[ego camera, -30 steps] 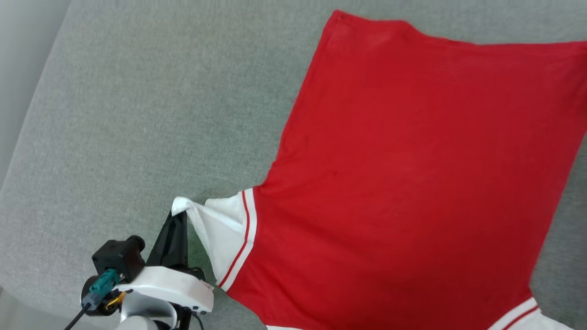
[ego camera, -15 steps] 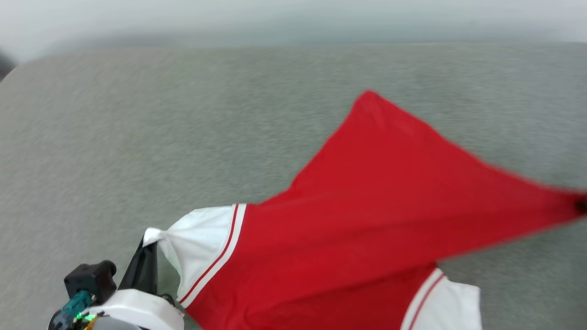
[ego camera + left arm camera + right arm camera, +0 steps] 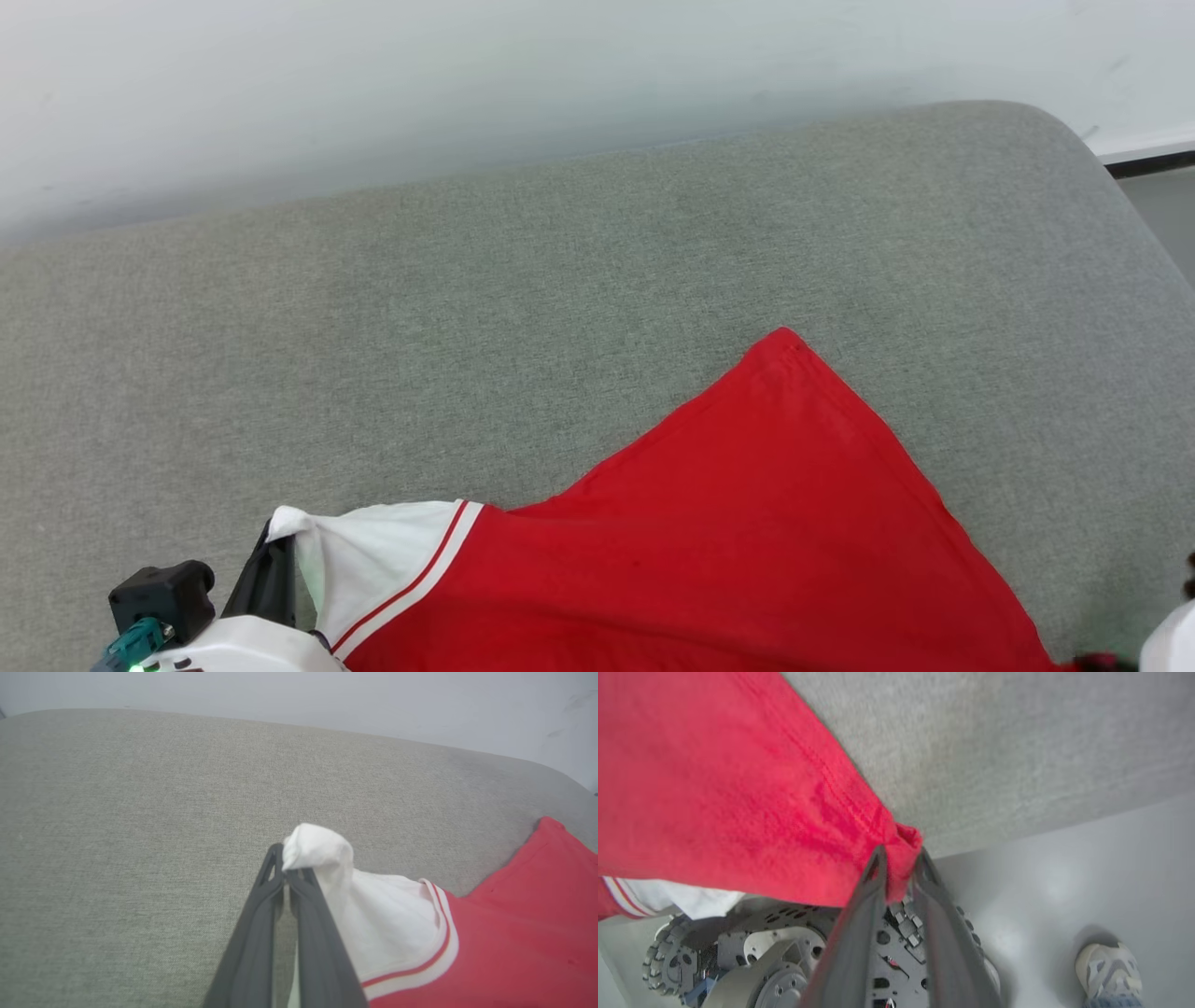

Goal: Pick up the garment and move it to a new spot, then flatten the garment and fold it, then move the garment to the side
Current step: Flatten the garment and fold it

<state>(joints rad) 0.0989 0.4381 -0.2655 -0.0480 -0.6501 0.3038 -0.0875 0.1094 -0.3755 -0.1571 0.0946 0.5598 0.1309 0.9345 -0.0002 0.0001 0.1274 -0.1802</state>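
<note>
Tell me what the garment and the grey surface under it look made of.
The garment: soft matte knit, likely cotton jersey; it drapes, bunches and shows a stitched hem. The grey surface: matte woven upholstery cloth with a fine flecked weave, probably padded, given its rounded corner.

white wrist shell [image 3: 245,653], teal plug [image 3: 133,643], dark jaws, studded grey wheels [image 3: 661,961]

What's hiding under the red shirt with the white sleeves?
The grey woven cushion runs beneath the edges of the red T-shirt with white sleeves. Below its raised corner sits the robot's wheeled base. Anything under the spread cloth is covered.
</note>
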